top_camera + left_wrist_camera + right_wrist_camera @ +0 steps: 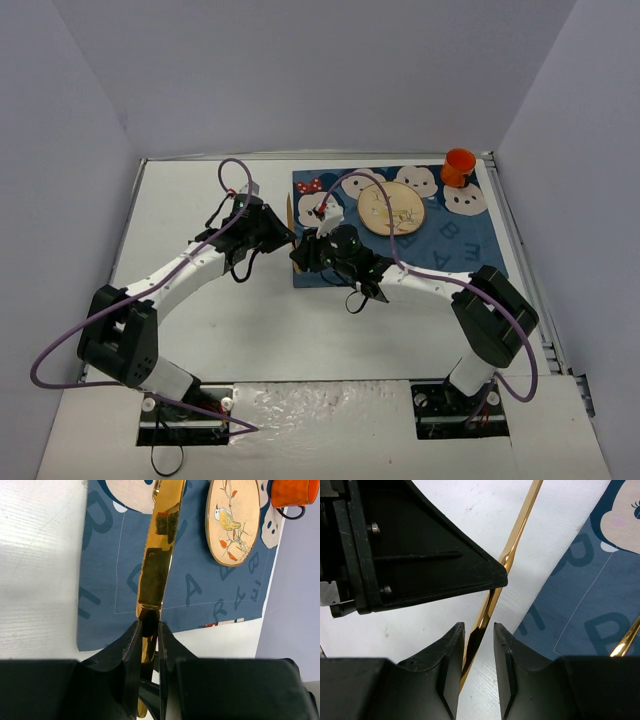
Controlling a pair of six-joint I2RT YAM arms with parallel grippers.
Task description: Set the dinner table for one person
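My left gripper point(148, 625) is shut on a gold knife point(157, 560), whose blade reaches out over the blue mat point(210, 595). From above, both grippers meet at the mat's left edge on the white dinner table point(190, 200): the left gripper point(283, 235) and the right gripper point(300, 255). In the right wrist view the gold knife point(520, 530) runs between the jaws of my right gripper point(479, 627). It lies against one finger, with a gap to the other. A black finger point(445, 565) of the left gripper sits just beyond.
A round plate point(393, 210) with a bird picture lies on the mat point(450, 250). An orange cup point(459, 166) stands at its far right corner. Another gold utensil point(626, 642) lies on the mat point(580, 605). White walls close in the table.
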